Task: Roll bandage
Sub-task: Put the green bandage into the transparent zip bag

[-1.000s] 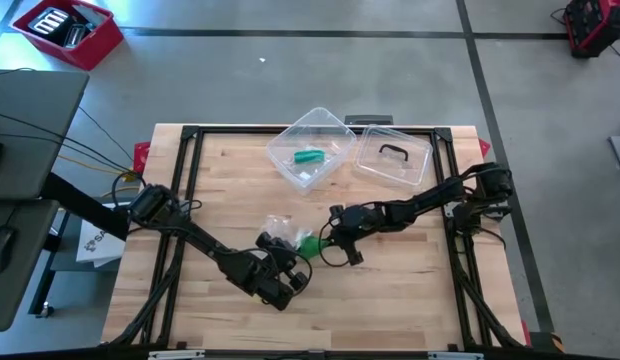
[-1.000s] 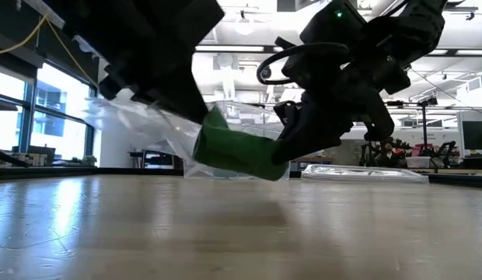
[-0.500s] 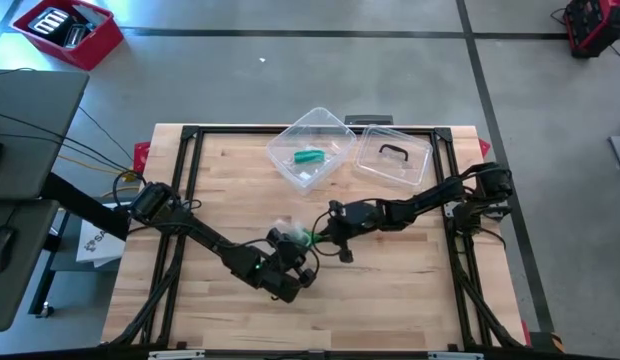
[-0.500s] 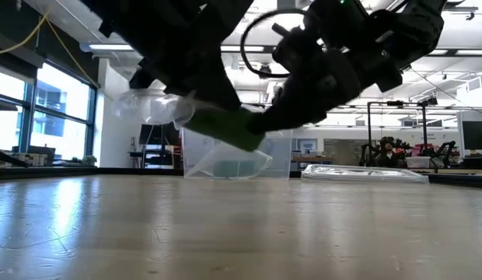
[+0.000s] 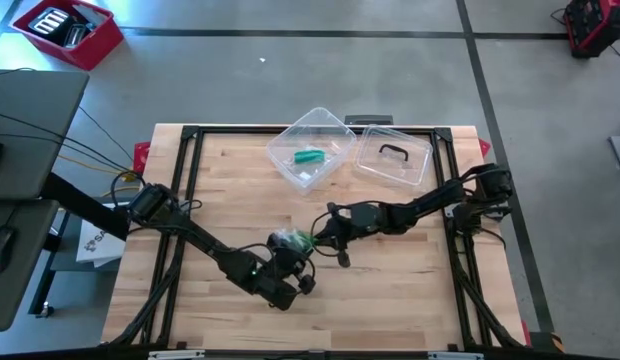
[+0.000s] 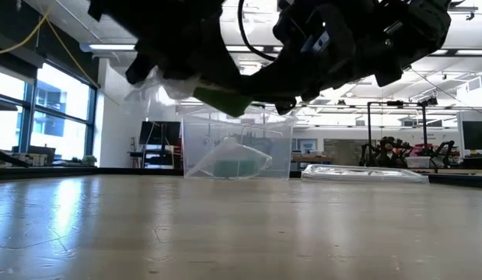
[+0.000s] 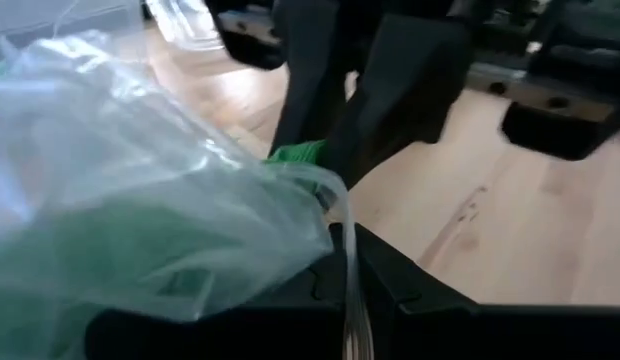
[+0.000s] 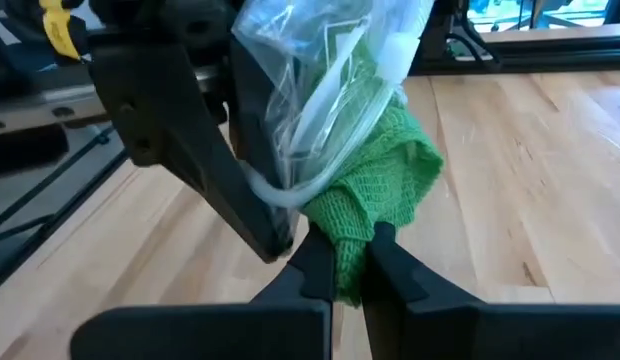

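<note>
A green gauze bandage point(image 8: 382, 170) sticks partway out of a clear plastic wrapper point(image 8: 325, 85). Both hang in the air above the middle of the table point(image 5: 390, 290). My right gripper point(image 8: 348, 246) is shut on the bandage's bare end. My left gripper point(image 7: 348, 248) is shut on the wrapper, coming from the near left. In the high view the two grippers meet nose to nose, left point(image 5: 290, 252) and right point(image 5: 318, 236). In the low view the bandage point(image 6: 225, 99) and the wrapper point(image 6: 159, 82) hang well above the tabletop. My left gripper pinches the wrapper's open edge point(image 7: 335, 205) between its two fingers, next to where the bandage comes out. The wrapper is lifted clear, crumpled and bunched around the bandage. My right gripper pinches the bandage's bare end point(image 8: 352, 228) between its two fingers, coming nearly level from the table's right. The bandage is lifted clear, and its other end stays inside the wrapper.
At the back of the table stands a clear plastic bin point(image 5: 312, 148) with a green roll point(image 5: 309, 156) in it. Its lid point(image 5: 392, 158) with a dark handle lies to the right. A black frame point(image 5: 190, 160) runs round the table's edge.
Both grippers have risen together, and the bandage and wrapper have gone up with them, from just above the tabletop to well clear of it. My right gripper has rolled and tipped up toward level, and the bandage now lies flatter. Both holds have stayed shut.
</note>
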Controlling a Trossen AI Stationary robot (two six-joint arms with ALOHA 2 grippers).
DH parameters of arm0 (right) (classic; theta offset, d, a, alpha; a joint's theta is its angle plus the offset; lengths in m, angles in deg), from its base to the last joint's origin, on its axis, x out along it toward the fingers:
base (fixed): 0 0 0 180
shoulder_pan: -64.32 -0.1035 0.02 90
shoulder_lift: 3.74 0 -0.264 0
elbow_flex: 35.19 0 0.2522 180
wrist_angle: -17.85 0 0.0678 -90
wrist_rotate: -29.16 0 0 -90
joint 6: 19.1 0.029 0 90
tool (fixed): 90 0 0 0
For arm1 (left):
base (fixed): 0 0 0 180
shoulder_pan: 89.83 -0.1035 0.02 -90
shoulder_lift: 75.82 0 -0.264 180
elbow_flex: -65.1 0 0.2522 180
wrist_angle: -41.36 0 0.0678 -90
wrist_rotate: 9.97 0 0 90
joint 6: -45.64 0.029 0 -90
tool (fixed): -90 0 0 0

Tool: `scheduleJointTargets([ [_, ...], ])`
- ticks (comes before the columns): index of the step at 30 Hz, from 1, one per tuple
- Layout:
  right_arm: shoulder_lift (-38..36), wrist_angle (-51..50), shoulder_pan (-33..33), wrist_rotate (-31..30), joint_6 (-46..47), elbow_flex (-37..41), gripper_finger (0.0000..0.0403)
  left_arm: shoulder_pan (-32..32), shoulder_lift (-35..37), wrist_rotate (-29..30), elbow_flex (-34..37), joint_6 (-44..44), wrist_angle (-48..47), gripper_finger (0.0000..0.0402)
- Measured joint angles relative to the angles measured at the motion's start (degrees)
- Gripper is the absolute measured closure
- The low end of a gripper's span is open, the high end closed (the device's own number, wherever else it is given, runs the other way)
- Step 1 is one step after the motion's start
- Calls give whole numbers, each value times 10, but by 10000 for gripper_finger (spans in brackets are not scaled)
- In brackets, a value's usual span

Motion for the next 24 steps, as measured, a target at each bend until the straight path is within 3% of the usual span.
scheduleJointTargets([
  [3, 0, -5, 1, 6, -17, -1, 393, 0, 19, 0, 0, 8, -3, 401],
  [8, -1, -5, -12, 72, -84, -1, 386, -2, 49, -20, 0, -27, -36, 401],
  [15, 1, -9, -30, 10, -70, 0, 394, -15, 59, -90, 25, -106, -31, 401],
  [19, 1, -6, -31, -7, -40, 0, 394, -16, 63, -105, 48, -88, 38, 401],
  [24, -1, -12, -32, -52, -13, 0, 394, -21, 95, -129, 108, -39, 191, 401],
])
